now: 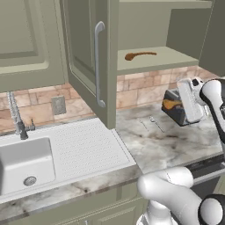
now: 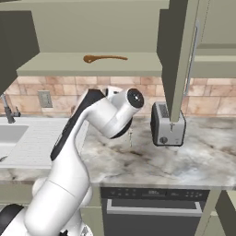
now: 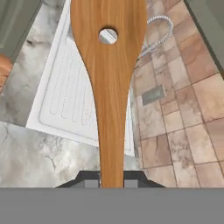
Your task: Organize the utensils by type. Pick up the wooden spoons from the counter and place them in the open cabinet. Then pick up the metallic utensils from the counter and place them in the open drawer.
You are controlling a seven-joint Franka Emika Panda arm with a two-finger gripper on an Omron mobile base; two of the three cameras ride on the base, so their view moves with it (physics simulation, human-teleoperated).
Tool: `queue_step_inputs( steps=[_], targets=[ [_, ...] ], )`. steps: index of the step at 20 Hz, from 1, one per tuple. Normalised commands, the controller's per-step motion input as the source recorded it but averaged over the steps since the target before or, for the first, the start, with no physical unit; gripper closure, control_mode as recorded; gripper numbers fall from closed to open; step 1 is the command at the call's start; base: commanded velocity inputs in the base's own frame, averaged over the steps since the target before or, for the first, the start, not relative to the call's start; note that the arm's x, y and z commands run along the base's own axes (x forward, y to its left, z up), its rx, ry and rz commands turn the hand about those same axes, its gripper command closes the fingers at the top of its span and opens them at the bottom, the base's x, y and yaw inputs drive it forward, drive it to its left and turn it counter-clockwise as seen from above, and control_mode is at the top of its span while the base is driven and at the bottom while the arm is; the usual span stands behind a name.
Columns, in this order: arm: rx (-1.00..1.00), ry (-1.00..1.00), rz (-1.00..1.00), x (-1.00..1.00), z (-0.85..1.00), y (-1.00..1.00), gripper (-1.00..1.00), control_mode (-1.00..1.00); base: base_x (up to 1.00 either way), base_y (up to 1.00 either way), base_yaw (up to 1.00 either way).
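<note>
Roughly halfway through the spoons, none of the metal pieces moved, going by how things lie.

Item: first wooden spoon (image 1: 139,55). Lies flat on the shelf of the open cabinet (image 1: 184,56), bowl toward the door side, handle pointing away from it. Counts as put away.

Item: second wooden spoon (image 3: 109,83). Held in the gripper (image 3: 111,183), whose two fingers are closed nearly together on the handle. The hand view looks along the spoon, its slotted head with a round hole out in front, above the sink drainboard (image 3: 65,100) and the tiled wall. From the left base view, the hand sits beside the toaster (image 1: 175,110), above the counter (image 1: 176,140) and below the cabinet shelf. An orange-brown bit shows at the hand there, likely part of this spoon. Not yet on the shelf.

Item: metallic utensils (image 1: 151,123). Two thin silver pieces lying side by side on the counter, between the cabinet door's lower edge and the toaster. Untouched as far as I can tell.

Item: open drawer. I cannot make it out from where I stand; its state is unknown.

Remaining, by my judgement: lift the held spoon up to the cabinet shelf beside the first, release, then carry both metal pieces to the drawer.
</note>
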Motion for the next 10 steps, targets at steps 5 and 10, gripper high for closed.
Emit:
queue_step_inputs(
  steps=[5, 10],
  targets=[
    [-0.03, -0.18, 0.36, 0.03, 0.66, 0.33, 1.0, -1.0, 0.0, 0.0, 0.0],
    [-0.11, -0.17, 0.21, 0.0, 0.61, 0.36, 1.0, -1.0, 0.0, 0.0, 0.0]
  ],
)
